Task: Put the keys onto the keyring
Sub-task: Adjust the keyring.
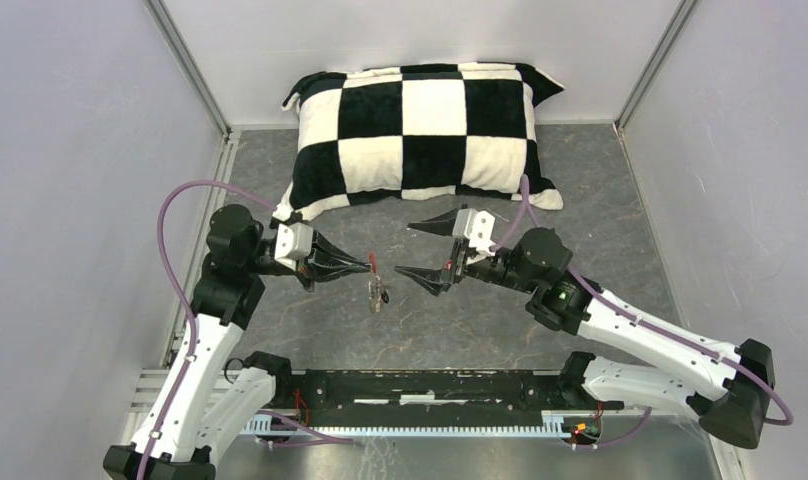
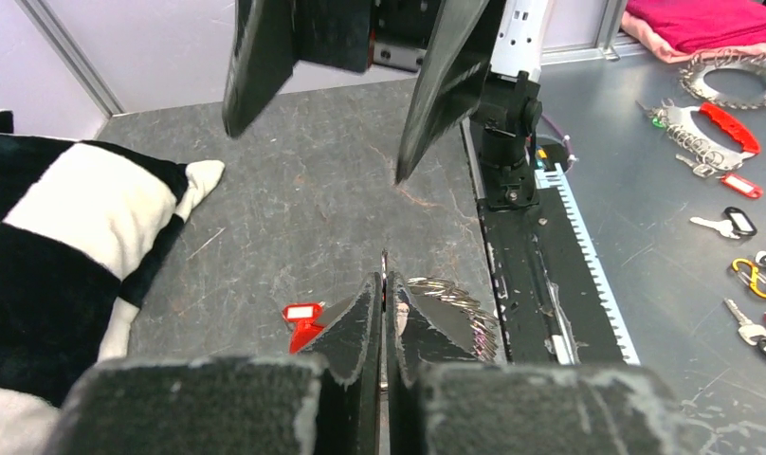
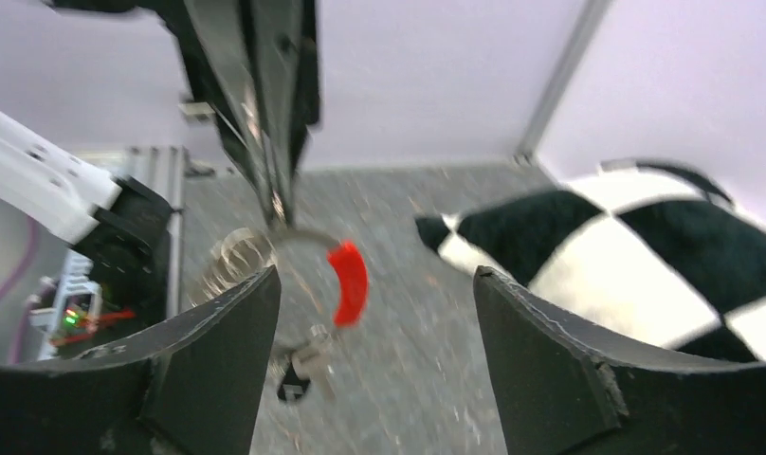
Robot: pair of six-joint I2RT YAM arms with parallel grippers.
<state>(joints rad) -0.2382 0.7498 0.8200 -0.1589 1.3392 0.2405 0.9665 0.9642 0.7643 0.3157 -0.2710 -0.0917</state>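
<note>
Silvery and coiled, the keyring (image 2: pixel 447 301) is pinched in the left gripper (image 1: pixel 368 266), whose 2 black fingers (image 2: pixel 360 327) are pressed together on the wire with no gap showing. In the top view this sits at the middle of the frame, above the grey table (image 1: pixel 600 180), with the loop hanging down from the fingertips. From the right wrist camera the ring's short red section (image 3: pixel 349 282) curves just right of the clamping tips, near the centre of the frame, and the coiled part bulges to their left. Small dark and pale bits (image 3: pixel 301 368) dangle below the loop, too blurred to name. A red-headed key (image 2: pixel 301 315) shows in the left wrist view just left of the shut fingers, in the lower middle of the frame; I cannot tell whether it hangs from the ring or lies on the table. The right gripper (image 1: pixel 402 248) faces the left one from the right of the frame, its 2 fingers spread wide and holding nothing, its tips near the ring but apart from it. A black-and-white chequered pillow (image 1: pixel 420 130) lies across the upper middle of the top view, behind both grippers and touching neither.
</note>
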